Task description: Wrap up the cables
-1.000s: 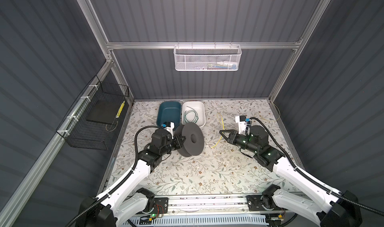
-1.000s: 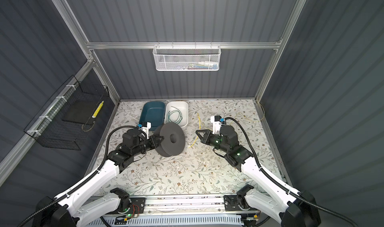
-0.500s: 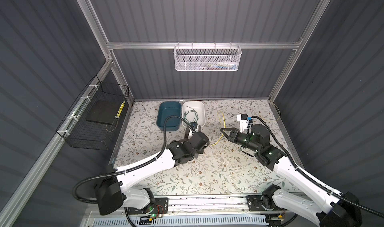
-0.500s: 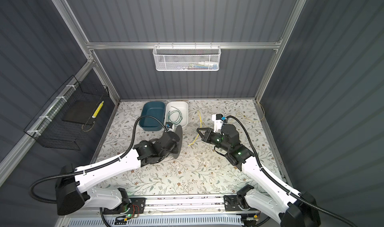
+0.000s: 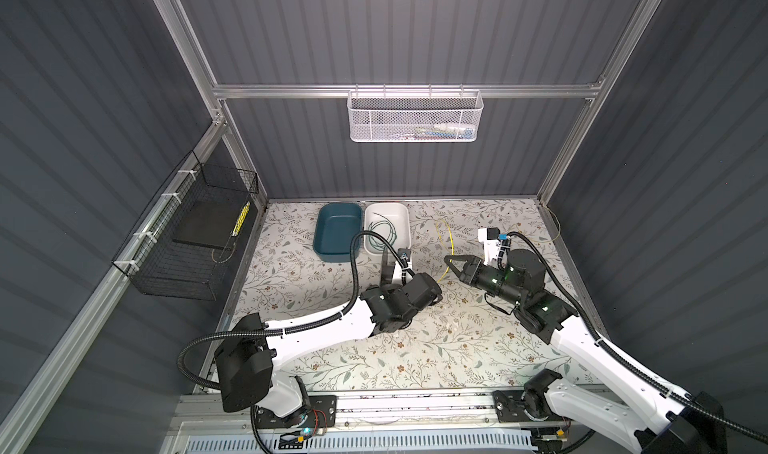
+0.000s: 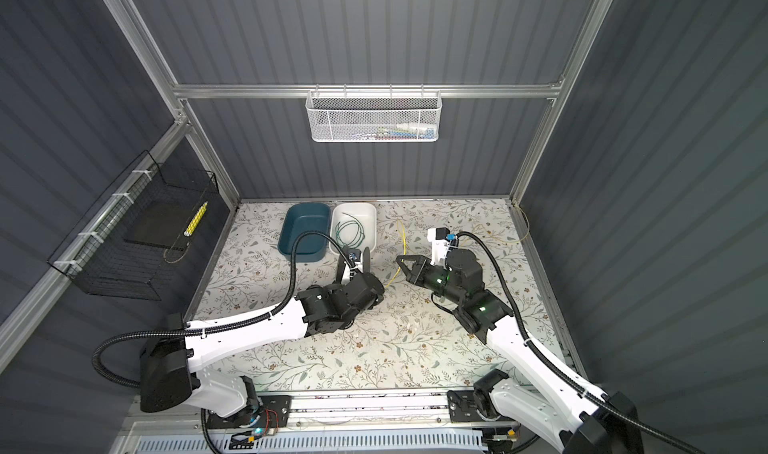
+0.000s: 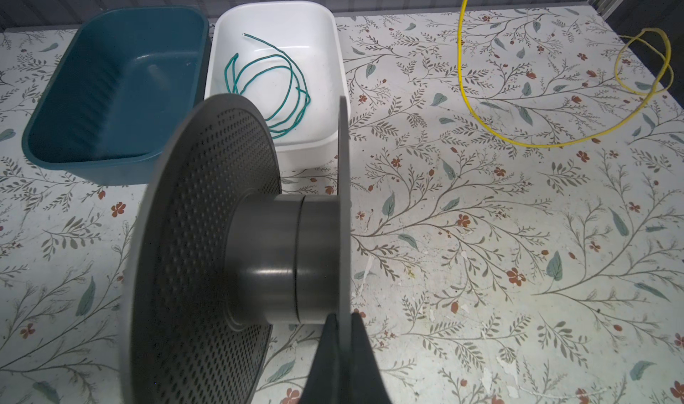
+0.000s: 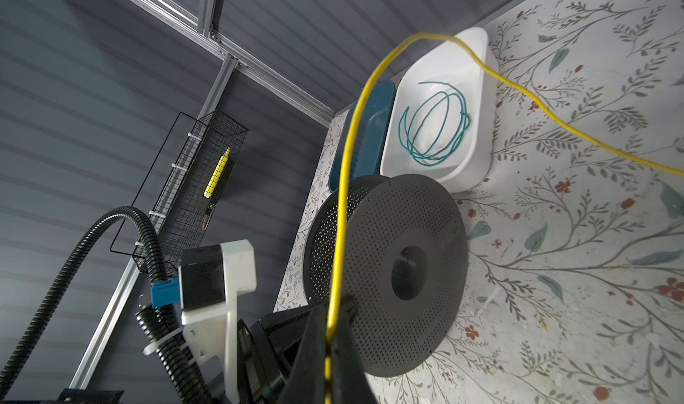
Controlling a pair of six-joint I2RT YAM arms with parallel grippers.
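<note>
**A:** How will the cables handle?

**B:** Both look feather-light, limp and slick. I'd say they kink before they push, so they need to be pulled taut. The yellow cable (image 8: pixel 344 161) is far thinner than a finger, so it's best pinched close to an end. That is roughly where the right hand (image 8: pixel 335 309) has it, jaws closed tight on the strand.

**A:** Where does it run from there?

**B:** It arches up towards the far side, then trails right across the desk (image 7: pixel 481 272) to a loose loop by the right wall.

**A:** And the green cable (image 7: pixel 285 80)?

**B:** It's coiled loosely in the white tub (image 7: pixel 329 24) at the far side, beside an empty teal tub (image 7: pixel 111 165). Nothing is touching it.

**A:** What about the left arm?

**B:** It reaches low from the near left to the middle. The left hand (image 7: pixel 342 320) is clamped on the thin right flange of a dark grey spool (image 7: pixel 259 257). The hub lies level, it's bare, and it sits just near of the white tub. A rigid flange makes a good hold.

**A:** And the right arm?

**B:** It's stretched in from the near right, with the hand aimed left at the spool's perforated face and close to it, though I can't tell whether they touch
</note>
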